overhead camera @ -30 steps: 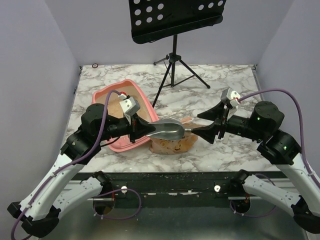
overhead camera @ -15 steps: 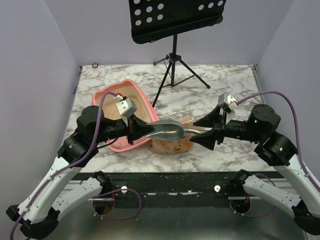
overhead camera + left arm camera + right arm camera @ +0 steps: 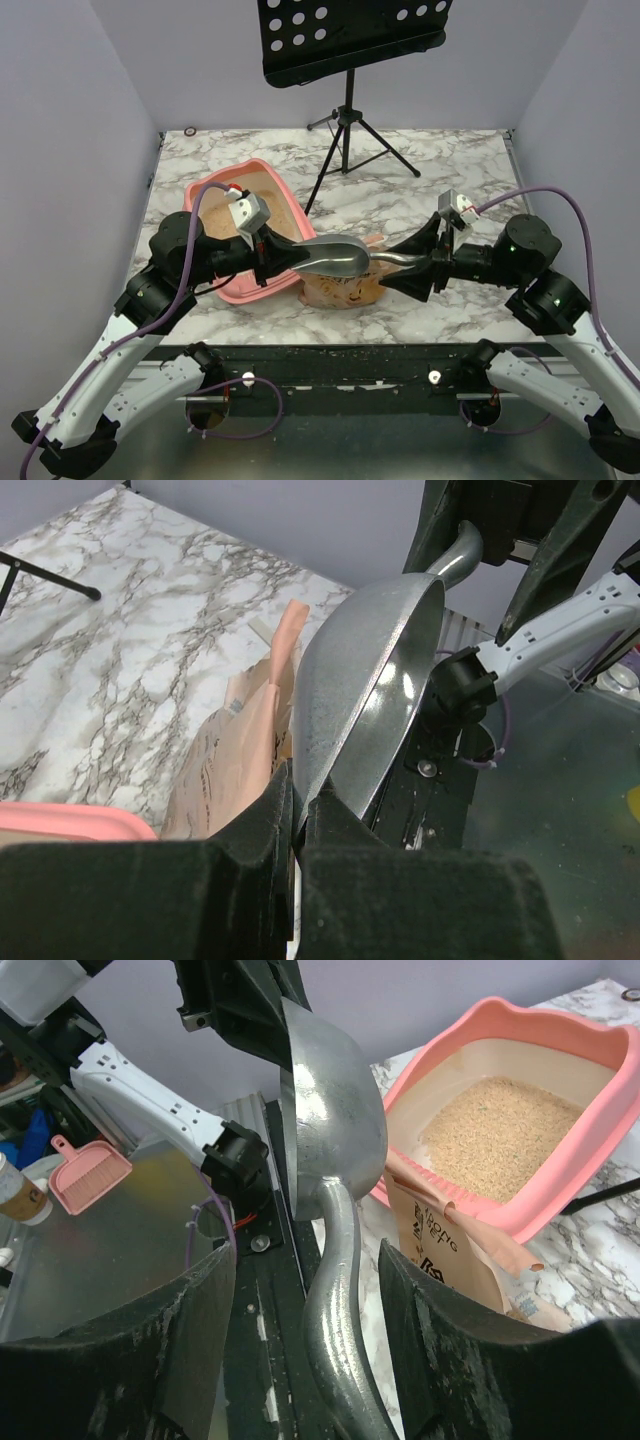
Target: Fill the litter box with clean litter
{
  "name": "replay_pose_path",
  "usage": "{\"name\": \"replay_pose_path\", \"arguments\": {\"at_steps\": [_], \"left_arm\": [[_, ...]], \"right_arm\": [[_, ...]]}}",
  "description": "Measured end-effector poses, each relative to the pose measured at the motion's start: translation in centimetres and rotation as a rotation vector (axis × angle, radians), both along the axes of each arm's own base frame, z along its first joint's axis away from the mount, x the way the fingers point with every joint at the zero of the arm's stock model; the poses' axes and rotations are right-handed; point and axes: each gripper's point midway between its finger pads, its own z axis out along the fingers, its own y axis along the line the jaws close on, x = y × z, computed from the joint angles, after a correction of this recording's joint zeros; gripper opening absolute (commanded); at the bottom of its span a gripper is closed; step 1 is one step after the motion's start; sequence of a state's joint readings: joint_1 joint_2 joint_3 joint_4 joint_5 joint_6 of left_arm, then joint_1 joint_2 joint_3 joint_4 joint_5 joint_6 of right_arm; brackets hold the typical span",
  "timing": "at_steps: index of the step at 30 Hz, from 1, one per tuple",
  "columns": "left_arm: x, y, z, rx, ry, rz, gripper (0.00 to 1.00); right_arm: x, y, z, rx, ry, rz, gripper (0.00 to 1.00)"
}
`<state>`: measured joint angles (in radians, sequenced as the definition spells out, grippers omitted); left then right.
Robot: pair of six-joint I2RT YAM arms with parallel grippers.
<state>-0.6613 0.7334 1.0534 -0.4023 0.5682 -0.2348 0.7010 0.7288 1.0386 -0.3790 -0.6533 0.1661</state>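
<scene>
The salmon-pink litter box (image 3: 228, 290) sits at the left of the table, with tan clean litter (image 3: 265, 180) inside; both show in the right wrist view, the box (image 3: 560, 1185) and the litter (image 3: 510, 1135). My left gripper (image 3: 283, 262) is shut on the rim of a metal scoop (image 3: 335, 257), held above the orange-tan bag (image 3: 345, 291); the left wrist view (image 3: 300, 798) shows this pinch on the scoop (image 3: 375, 680). My right gripper (image 3: 402, 263) is open, its fingers either side of the scoop's handle (image 3: 340, 1340) without touching it.
A music stand's tripod (image 3: 347, 135) stands at the back centre. The bag (image 3: 440, 1250) lies next to the box's near corner. A small pink dustpan (image 3: 90, 1170) and a cup (image 3: 20, 1195) sit below the table's front edge.
My right gripper has moved left, and its open fingers now straddle the scoop's handle. My left gripper, still holding the scoop, has shifted slightly left and up.
</scene>
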Motion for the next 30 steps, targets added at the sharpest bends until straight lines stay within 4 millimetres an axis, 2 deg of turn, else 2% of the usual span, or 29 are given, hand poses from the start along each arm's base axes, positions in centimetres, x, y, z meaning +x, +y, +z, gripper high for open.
{"name": "replay_pose_path", "arguments": {"at_steps": [5,9,18,21,23,26,27,30], "left_arm": [[0.1,-0.1,0.2,-0.010,0.000,0.000,0.00],[0.1,-0.2,0.3,-0.019,0.001,-0.001,0.00],[0.0,-0.4,0.3,-0.026,0.001,-0.015,0.00],[-0.1,-0.4,0.1,-0.025,0.006,-0.019,0.00],[-0.2,-0.4,0.1,-0.028,0.005,-0.021,0.00],[-0.2,-0.3,0.2,-0.030,0.002,-0.022,0.00],[-0.2,-0.4,0.1,-0.030,0.003,-0.022,0.07],[-0.1,-0.3,0.1,-0.028,-0.001,-0.017,0.37]], "right_arm": [[-0.2,-0.1,0.9,0.044,-0.029,0.001,0.61],[-0.2,0.0,1.5,0.067,-0.047,0.003,0.53],[0.1,0.3,1.6,0.082,-0.054,0.001,0.38],[0.3,0.3,1.4,0.081,-0.052,-0.008,0.20],[0.4,0.3,1.4,0.084,-0.047,-0.010,0.01],[0.4,0.4,1.4,0.087,-0.048,-0.011,0.01],[0.5,0.4,1.3,0.087,-0.048,-0.012,0.01],[0.6,0.4,1.2,0.088,-0.049,-0.015,0.01]]}}
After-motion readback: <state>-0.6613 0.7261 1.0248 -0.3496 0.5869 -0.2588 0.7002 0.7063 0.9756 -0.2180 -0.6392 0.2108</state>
